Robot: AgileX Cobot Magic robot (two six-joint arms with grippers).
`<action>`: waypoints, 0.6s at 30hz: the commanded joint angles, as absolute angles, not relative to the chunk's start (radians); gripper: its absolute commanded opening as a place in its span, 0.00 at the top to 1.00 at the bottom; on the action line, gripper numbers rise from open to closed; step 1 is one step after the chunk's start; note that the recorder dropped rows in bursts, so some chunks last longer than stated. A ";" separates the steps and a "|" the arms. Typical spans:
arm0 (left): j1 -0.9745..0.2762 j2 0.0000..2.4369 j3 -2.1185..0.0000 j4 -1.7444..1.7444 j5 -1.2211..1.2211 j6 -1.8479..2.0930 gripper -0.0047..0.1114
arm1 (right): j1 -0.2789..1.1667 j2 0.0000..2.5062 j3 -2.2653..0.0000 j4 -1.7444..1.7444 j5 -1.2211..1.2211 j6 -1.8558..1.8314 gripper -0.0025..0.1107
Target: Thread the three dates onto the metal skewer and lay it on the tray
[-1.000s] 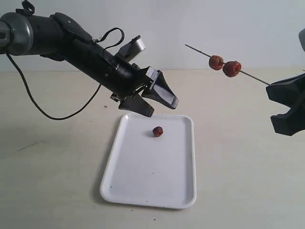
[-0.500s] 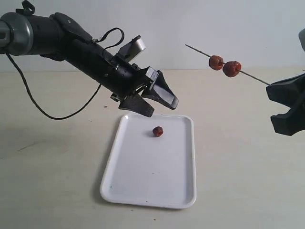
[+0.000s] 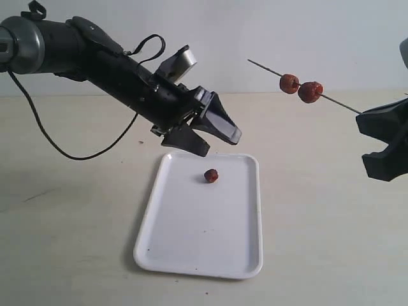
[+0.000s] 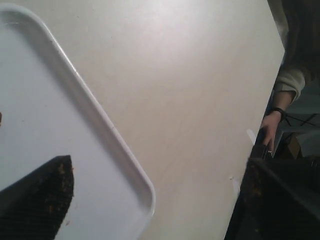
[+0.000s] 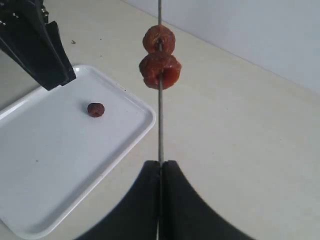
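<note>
Left gripper (image 3: 220, 145) upper left of centre, jaws wide apart, empty, hovered above tray's top edge. Tray (image 3: 148, 220) lower centre on table. Loose date (image 3: 211, 175) lay in tray's upper part, just below gripper, untouched. Skewer (image 3: 338, 102) upper right, in air, slanting up-left. Higher date (image 3: 289, 83) and lower date (image 3: 310, 92) threaded on it, nearly touching. Right gripper (image 5: 160, 166) at right edge, jaws together, clamped on skewer's lower end.
</note>
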State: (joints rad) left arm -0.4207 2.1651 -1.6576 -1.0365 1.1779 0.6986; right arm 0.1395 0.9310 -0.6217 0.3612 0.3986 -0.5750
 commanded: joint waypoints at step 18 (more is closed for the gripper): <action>-0.420 2.159 -1.698 -0.812 1.008 0.286 0.45 | 0.134 0.923 -0.616 0.356 0.395 -0.575 0.98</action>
